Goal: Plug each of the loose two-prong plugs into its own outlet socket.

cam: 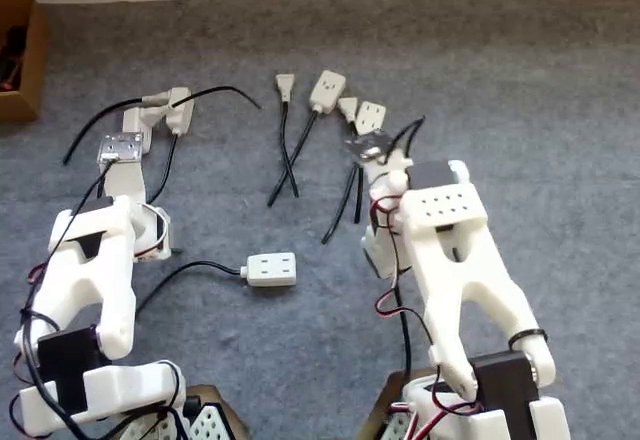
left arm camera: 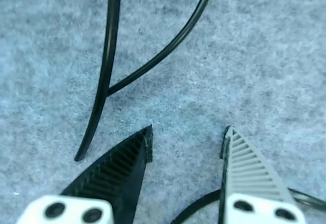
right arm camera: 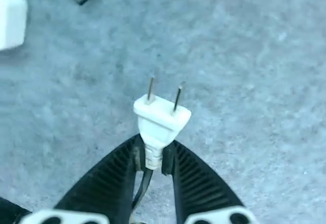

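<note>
— The right gripper [right arm camera: 153, 155]?
— It pinches a white plug [right arm camera: 160, 117] by its cord end, prongs free. From above it's hard to make out, probably at 3 o'clock from the socket block [cam: 271, 269].
— The left gripper [left arm camera: 187, 137]?
— Spread apart over carpet [left arm camera: 265, 56]; black cords [left arm camera: 109, 56] run off-frame.

Socket block [right arm camera: 10, 19] partly off-frame.

A socket [cam: 271, 269] lies between the 2 arms. Behind it, left to right: a plug [cam: 285, 85], a 2nd socket [cam: 327, 88], a 2nd plug [cam: 348, 108], a 3rd socket [cam: 370, 116]. The right gripper [right arm camera: 152, 147] holds a 3rd plug [right arm camera: 162, 116] well in front of the 3rd socket. A 4th socket [cam: 180, 108] lies behind the left gripper [left arm camera: 189, 128]. A box [cam: 15, 55] sits far left.
</note>
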Controlling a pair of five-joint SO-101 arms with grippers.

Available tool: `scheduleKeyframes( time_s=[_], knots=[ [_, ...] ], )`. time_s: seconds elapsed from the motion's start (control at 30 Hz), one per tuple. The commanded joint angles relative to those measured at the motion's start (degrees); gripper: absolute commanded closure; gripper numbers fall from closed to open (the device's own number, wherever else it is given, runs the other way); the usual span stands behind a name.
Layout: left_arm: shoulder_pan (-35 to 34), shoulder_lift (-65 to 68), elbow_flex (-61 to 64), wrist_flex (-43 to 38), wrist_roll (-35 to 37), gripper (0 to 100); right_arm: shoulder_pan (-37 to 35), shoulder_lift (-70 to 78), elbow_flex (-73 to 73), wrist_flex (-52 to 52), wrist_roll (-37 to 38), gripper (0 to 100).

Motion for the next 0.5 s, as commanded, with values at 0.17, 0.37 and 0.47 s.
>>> scheduleKeyframes(
  time_s=[0.17, 0.37, 0.47],
  knots=[
    [0.5, -6.5, -21.8, 24.0, -12.8, 61, -10.4, -15.2, -13.0, 2.4, 2.1, 99.1],
    [-0.6, -19.4, -25.5, 25.2, -12.7, 60, -14.0, -25.9, -8.0, -0.8, 2.6, 99.1],
    [2.2, -28.6, -22.0, 25.5, -12.7, 60, -21.5, -33.5, 0.0, -6.4, 2.6, 99.1]
  ],
)
